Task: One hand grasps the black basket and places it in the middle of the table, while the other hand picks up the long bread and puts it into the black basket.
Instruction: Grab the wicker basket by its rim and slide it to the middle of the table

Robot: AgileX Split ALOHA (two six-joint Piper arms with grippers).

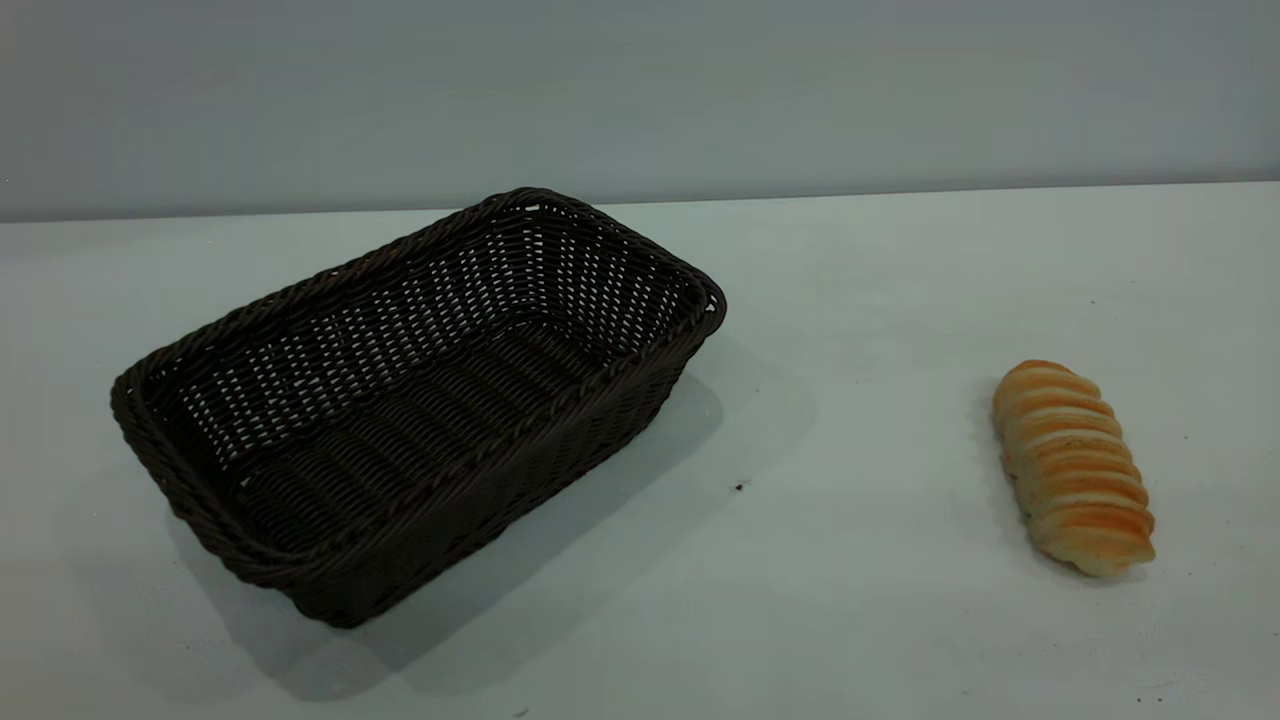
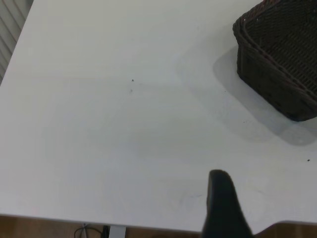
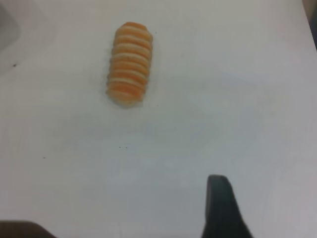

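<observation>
The black basket [image 1: 420, 400] stands empty on the left part of the table [image 1: 860, 330], set at an angle. One corner of it shows in the left wrist view [image 2: 280, 59]. The long bread [image 1: 1072, 465] lies on the table at the right, well apart from the basket, ridged orange top up. It also shows in the right wrist view [image 3: 129, 63]. A black part of my left gripper [image 2: 220, 203] hangs over bare table near the table's edge, away from the basket. A black part of my right gripper [image 3: 220, 206] hangs over bare table, short of the bread. Neither arm shows in the exterior view.
A pale wall runs behind the table's far edge [image 1: 900, 192]. Open tabletop lies between basket and bread, with a small dark speck [image 1: 739, 487]. The table's near edge [image 2: 148, 225] shows in the left wrist view.
</observation>
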